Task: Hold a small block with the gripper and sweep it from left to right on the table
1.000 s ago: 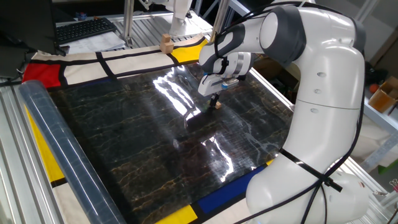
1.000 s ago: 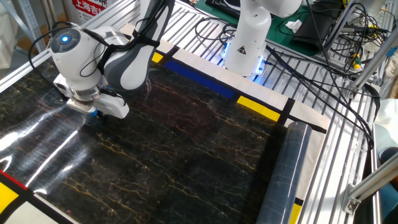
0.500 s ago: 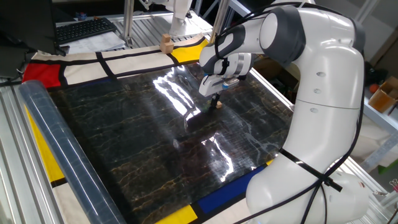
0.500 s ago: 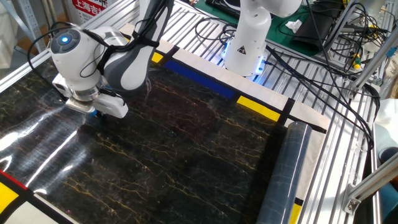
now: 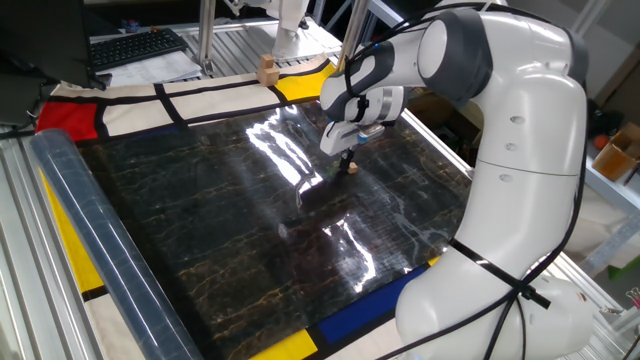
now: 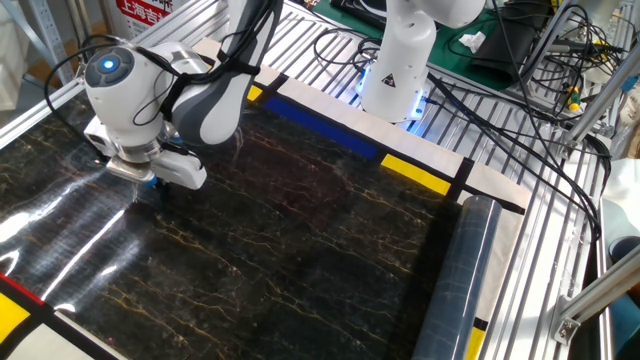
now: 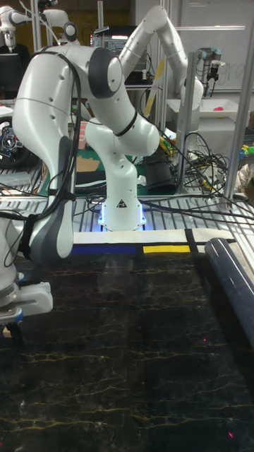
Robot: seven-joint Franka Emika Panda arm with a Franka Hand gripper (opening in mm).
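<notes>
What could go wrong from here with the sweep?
1. The small block is tiny next to the claw, sits at its very tip and is not gripped; pushing it over the table could turn it away from the tip.
2. The claw tip is right down at the sheet, so any further descent may scrape it.
3. Glare streaks beside the claw could hide the block from this camera.

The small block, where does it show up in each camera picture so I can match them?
One fixed view: small block sits right of centre, upper half, at the pincer tip on the table.
The other fixed view: not visible, hidden under the wrist at the left.
Tall fixed view: a tan speck at the far left edge, too small to confirm.
Shared landmark: the clear roll.
</notes>
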